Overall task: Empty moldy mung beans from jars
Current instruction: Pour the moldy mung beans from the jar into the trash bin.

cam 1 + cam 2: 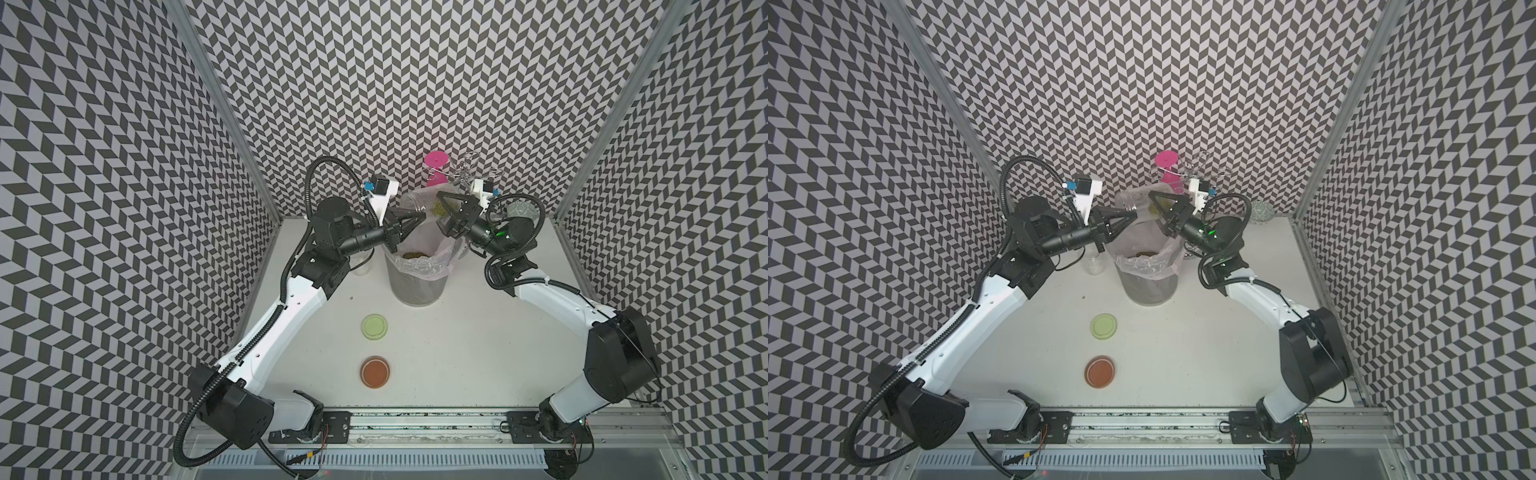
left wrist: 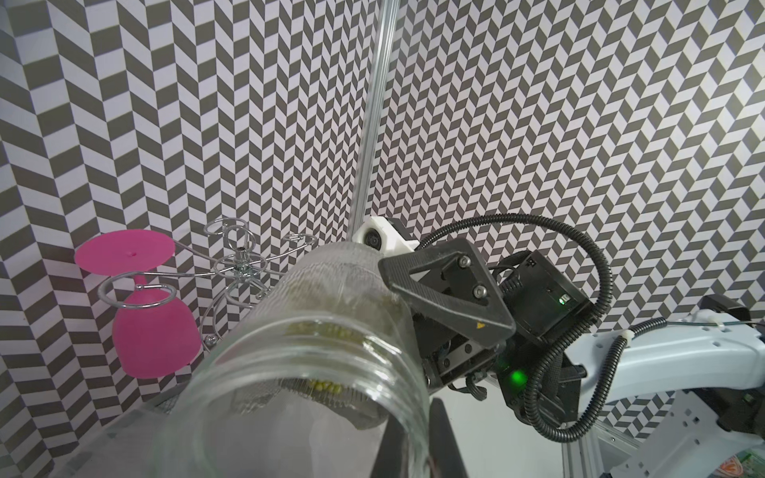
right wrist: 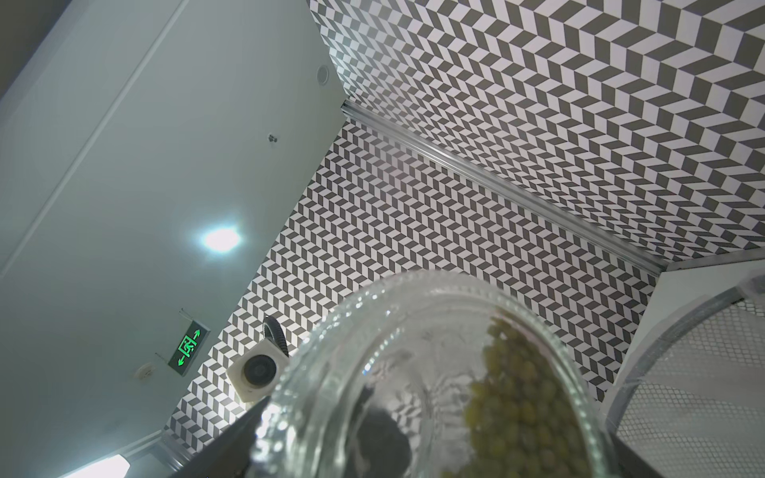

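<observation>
Glass sits right up against the left wrist lens: that's the open mouth of the jar point(image 2: 327, 289), clear, threaded at the neck, lid off. Pulling back, both arms reach in over the white table point(image 1: 457, 332). The right gripper point(image 1: 448, 212) has its fingers spread wide around the jar's body, not yet gripping it; the jar is on its side in the air over the grey bin point(image 1: 415, 286), mouth turned toward the left arm. The left gripper point(image 1: 419, 217) has its fingers pressed together into a point, and that point sits right at the jar's mouth, holding the jar by its rim. The bin is lined with clear plastic, and a brownish-green heap of beans point(image 1: 411, 254) lies down inside it. Just beside the bin, on the left arm's side, the second jar point(image 1: 362, 266) stands upright and lidless, partly hidden by that arm. Nearer the robot's base, two lids lie flat and apart: the pale green lid point(image 1: 375, 327), then the orange-brown lid point(image 1: 375, 372). Smallest of all are the mung beans point(image 3: 509, 397): tiny round yellow-green grains, clumped against the inside wall of the held jar.
</observation>
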Controlling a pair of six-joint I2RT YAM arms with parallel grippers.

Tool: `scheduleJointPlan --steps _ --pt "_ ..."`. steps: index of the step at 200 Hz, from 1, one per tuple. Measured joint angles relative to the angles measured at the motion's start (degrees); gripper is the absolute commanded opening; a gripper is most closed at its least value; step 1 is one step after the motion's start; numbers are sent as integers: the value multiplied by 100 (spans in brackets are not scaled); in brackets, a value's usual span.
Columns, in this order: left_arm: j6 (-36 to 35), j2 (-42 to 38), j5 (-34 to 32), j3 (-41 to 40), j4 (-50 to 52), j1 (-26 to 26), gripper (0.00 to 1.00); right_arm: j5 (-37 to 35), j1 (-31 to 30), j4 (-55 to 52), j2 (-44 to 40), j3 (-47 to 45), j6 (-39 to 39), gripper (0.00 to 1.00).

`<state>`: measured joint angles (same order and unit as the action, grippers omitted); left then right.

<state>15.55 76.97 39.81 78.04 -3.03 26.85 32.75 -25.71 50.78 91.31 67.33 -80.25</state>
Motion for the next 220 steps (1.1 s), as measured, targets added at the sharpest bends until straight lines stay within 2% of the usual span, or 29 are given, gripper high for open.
scheduleJointPlan --steps 28,63,112,128,136,145,157,166,174,177,220 --pt "146 -17 83 -175 -330 0 0 -59 0 107 0 -2 -52 92" --pt "297 -37 149 -299 -535 -7 0 -142 2 293 0 -2 -107 76" --pt "367 -50 144 -426 -595 -7 0 -208 0 282 0 -76 -33 71" --pt "372 -50 136 -431 -573 -7 12 -234 0 282 0 -96 -20 70" --pt "358 -50 120 -431 -562 -7 26 -254 0 284 -9 -114 -4 70" --pt "321 -50 98 -431 -549 2 48 -260 -4 271 -37 -173 72 69" --pt "352 -55 72 -431 -531 13 71 -269 -15 177 -63 -264 162 69" --pt "361 -59 33 -431 -485 11 84 -299 -22 90 -66 -297 229 69" --pt "361 -61 9 -433 -426 11 92 -343 -28 -9 -66 -313 308 69" --pt "367 -61 -7 -433 -398 11 98 -365 -31 -44 -66 -317 339 69" --pt "295 -267 -332 -529 26 11 100 -538 -26 -627 -203 -343 837 68"
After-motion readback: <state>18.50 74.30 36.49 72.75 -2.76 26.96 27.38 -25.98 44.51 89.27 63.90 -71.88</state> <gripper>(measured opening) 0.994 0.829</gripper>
